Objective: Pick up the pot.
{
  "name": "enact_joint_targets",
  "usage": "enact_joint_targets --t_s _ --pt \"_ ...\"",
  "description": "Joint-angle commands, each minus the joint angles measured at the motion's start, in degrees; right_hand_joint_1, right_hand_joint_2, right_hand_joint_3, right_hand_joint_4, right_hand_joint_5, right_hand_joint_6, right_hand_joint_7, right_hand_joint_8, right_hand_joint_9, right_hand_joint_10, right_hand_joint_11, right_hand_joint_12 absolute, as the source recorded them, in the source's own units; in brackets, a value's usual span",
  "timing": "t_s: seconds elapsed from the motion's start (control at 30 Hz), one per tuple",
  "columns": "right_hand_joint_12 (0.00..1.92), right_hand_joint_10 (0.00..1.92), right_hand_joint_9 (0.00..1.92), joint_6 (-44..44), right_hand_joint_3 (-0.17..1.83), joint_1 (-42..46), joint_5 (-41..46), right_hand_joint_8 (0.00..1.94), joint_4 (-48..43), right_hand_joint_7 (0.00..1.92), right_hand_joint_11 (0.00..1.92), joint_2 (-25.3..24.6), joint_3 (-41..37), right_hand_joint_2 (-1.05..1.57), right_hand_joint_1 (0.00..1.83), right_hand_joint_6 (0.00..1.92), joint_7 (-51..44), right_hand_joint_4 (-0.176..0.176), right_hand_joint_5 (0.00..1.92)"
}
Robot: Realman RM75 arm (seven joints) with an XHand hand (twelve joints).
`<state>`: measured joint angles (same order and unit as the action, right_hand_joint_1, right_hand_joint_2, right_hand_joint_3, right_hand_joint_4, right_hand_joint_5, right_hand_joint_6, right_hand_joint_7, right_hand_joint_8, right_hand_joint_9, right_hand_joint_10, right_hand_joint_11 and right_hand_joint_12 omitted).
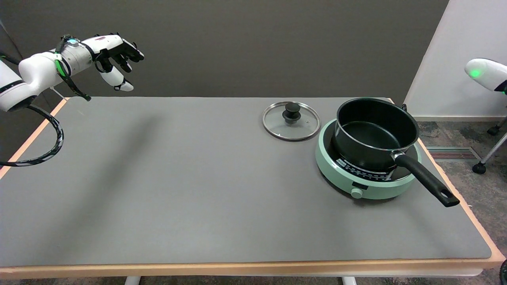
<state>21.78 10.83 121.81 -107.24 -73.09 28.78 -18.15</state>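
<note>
A black pot (372, 134) stands upright on a round mint-green cooker (366, 186) at the table's right side. The pot's long black handle (427, 179) sticks out toward the near right, past the cooker's rim and close to the table's right edge. The pot is uncovered and looks empty. My right hand is not in view; only a white piece of the right arm with a green light (485, 73) shows at the far right edge, above the floor.
A glass lid with a black knob (291, 120) lies flat on the grey table mat (198, 178), just left of the cooker. The idle left hand (113, 55) hangs in the air at the upper left.
</note>
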Motion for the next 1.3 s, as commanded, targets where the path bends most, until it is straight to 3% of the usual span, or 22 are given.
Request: enact_joint_targets --t_s 0.03,0.17,0.3,0.47,0.6,0.7,0.97,1.3 --pt "0.05 0.05 0.05 5.1 0.85 1.6 27.1 0.05 0.0 0.05 0.05 -11.4 -2.7 -0.15 1.08 0.05 -26.9 -0.176 0.05" --pt "0.07 0.07 0.07 13.4 0.86 1.6 27.2 0.07 -0.3 0.07 0.07 -12.7 -2.4 -0.15 1.06 0.07 -26.9 -0.176 0.07" --pt "0.11 0.11 0.11 21.0 0.76 1.4 26.8 0.11 -0.2 0.11 0.11 -13.0 3.5 -0.10 1.07 0.11 -29.9 -0.176 0.11" --pt "0.10 0.10 0.10 21.4 0.64 1.6 27.2 0.10 0.1 0.10 0.10 -13.6 15.7 -0.14 1.15 0.10 -48.9 -0.176 0.10" --pt "0.04 0.04 0.04 22.2 0.61 0.1 30.9 0.04 -0.2 0.04 0.04 -12.8 19.9 -0.28 1.21 0.04 -67.7 -0.176 0.04" --pt "0.03 0.03 0.03 20.5 0.72 -1.9 33.7 0.03 0.0 0.03 0.03 -11.5 23.5 -0.38 1.25 0.03 -83.1 -0.176 0.03" --pt "0.05 0.05 0.05 3.0 0.85 -5.8 35.9 0.05 0.0 0.05 0.05 -9.7 33.0 -0.59 1.30 0.05 -104.3 -0.176 0.05" --pt "0.05 0.05 0.05 -9.0 0.78 -12.4 35.9 0.05 0.5 0.05 0.05 -11.6 37.9 -0.64 1.34 0.05 -108.9 -0.176 0.05"
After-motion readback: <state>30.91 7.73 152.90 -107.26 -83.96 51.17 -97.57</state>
